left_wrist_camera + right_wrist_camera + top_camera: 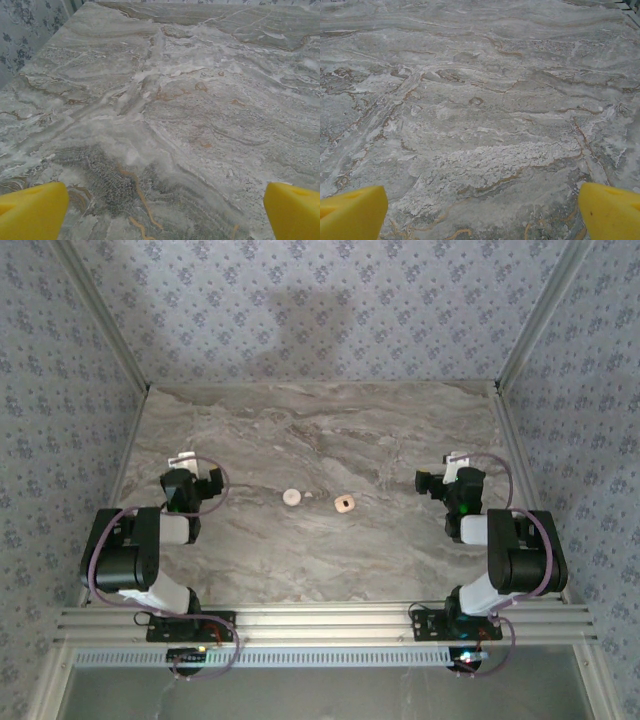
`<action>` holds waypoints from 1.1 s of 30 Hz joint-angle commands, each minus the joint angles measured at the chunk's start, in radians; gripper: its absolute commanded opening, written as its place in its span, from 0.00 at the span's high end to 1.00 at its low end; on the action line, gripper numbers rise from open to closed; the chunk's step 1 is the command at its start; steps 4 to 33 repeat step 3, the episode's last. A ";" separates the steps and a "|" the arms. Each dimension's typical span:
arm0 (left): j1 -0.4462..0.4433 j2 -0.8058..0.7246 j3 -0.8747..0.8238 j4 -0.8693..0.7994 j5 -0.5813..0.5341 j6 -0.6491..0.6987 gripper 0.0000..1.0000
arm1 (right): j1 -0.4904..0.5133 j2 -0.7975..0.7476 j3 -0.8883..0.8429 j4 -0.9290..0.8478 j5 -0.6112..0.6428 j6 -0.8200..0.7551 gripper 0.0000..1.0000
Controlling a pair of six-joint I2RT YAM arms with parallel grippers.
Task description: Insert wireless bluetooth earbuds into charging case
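A round white disc and a pinkish-tan squarish piece with a dark middle lie side by side at the centre of the marble table. I cannot tell which of them is the charging case. The earbuds are too small to make out. My left gripper hovers at the table's left, well left of the disc. Its yellow fingertips stand wide open over bare marble, as the left wrist view of the gripper shows. My right gripper is at the right, open with nothing between its fingertips.
Patterned walls with metal frame posts close in the table on the left, right and back. An aluminium rail runs along the near edge and carries both arm bases.
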 commanded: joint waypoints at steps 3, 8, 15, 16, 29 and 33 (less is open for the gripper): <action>0.001 -0.012 0.024 0.000 0.015 0.006 0.00 | -0.005 0.007 0.019 0.024 -0.005 -0.005 0.00; 0.001 -0.012 0.024 0.000 0.015 0.006 0.00 | -0.005 0.007 0.019 0.024 -0.005 -0.005 0.00; 0.001 -0.012 0.024 0.000 0.015 0.006 0.00 | -0.005 0.007 0.019 0.024 -0.005 -0.005 0.00; 0.001 -0.012 0.024 0.000 0.015 0.006 0.00 | -0.005 0.007 0.019 0.024 -0.005 -0.005 0.00; 0.001 -0.012 0.024 0.000 0.015 0.006 0.00 | -0.005 0.007 0.019 0.024 -0.005 -0.005 0.00; 0.001 -0.012 0.024 0.000 0.015 0.006 0.00 | -0.005 0.007 0.019 0.024 -0.005 -0.005 0.00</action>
